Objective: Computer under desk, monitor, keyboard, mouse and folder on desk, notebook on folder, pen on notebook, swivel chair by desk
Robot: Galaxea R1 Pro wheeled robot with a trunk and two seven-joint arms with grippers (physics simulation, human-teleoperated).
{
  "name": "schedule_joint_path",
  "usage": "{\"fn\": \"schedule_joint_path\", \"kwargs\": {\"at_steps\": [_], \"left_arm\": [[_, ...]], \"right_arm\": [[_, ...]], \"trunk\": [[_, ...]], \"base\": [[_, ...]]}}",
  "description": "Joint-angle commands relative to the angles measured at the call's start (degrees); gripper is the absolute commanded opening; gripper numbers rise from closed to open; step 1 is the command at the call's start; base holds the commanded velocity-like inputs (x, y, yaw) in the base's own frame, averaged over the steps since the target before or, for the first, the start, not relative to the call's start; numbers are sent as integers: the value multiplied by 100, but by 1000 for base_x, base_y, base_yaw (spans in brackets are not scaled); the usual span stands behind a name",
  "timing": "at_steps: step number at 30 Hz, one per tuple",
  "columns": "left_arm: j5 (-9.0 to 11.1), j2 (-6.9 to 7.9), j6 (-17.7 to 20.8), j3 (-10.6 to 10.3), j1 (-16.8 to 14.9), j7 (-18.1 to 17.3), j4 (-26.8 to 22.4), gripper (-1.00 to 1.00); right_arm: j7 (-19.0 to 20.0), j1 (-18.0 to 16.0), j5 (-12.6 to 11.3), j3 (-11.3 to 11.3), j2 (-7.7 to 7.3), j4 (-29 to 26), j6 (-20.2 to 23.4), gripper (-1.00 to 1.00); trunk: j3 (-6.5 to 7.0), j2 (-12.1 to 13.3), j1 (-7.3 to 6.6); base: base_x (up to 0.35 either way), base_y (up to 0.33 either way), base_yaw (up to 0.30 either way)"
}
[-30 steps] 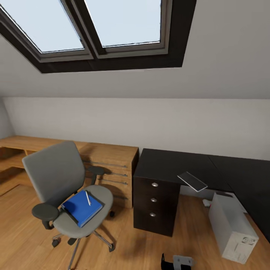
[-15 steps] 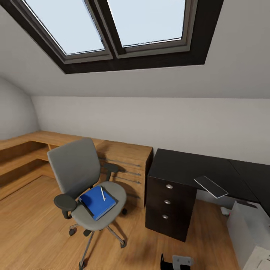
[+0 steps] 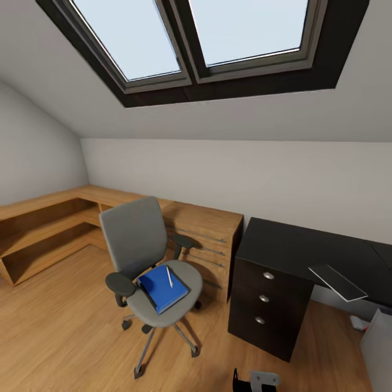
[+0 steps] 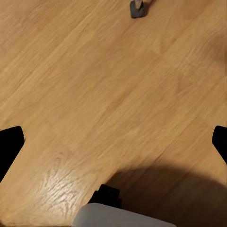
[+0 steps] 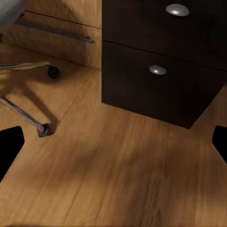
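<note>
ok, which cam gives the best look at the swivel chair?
Head view: the whole swivel chair shows, with the folder on its seat. The right wrist view catches just some chrome spokes and castors; the left wrist view, what looks like one castor.

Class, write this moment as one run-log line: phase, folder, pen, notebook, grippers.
phase: approaching | folder: on swivel chair | pen: on folder | notebook: on swivel chair | grippers: open

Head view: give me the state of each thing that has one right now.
Chair: upright, apart from desk.
Folder: flat on chair seat.
Pen: lying on folder.
Keyboard: overhanging desk edge.
Drawers: all shut.
Left gripper: open, empty.
Right gripper: open, empty.
</note>
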Motion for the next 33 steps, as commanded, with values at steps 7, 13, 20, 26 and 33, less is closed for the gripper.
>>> {"fn": "schedule_joint_path", "kwargs": {"at_steps": [7, 13, 20, 26, 33], "left_arm": [[45, 2, -71, -52, -8, 29, 1, 100], [47, 1, -452, -61, -7, 57, 1, 100], [50, -5, -709, -66, -7, 68, 2, 100], [51, -7, -754, -67, -7, 69, 7, 100], [46, -10, -763, -75, -7, 63, 17, 100]], "right_arm": [[-36, -4, -33, 51, -6, -4, -98, 100], [-38, -4, -19, 51, -1, 1, -298, 100], [-25, -4, -8, 47, -4, 38, -402, 100], [76, -4, -6, 52, -14, 206, -417, 100], [171, -4, -26, 48, -22, 243, -420, 100]], "trunk": [[-24, -4, 0], [-40, -4, 0], [-49, -4, 0], [-50, -4, 0], [-50, -4, 0]], "base": [[0, 0, 267], [0, 0, 267], [0, 0, 127], [0, 0, 25], [0, 0, 2]]}}
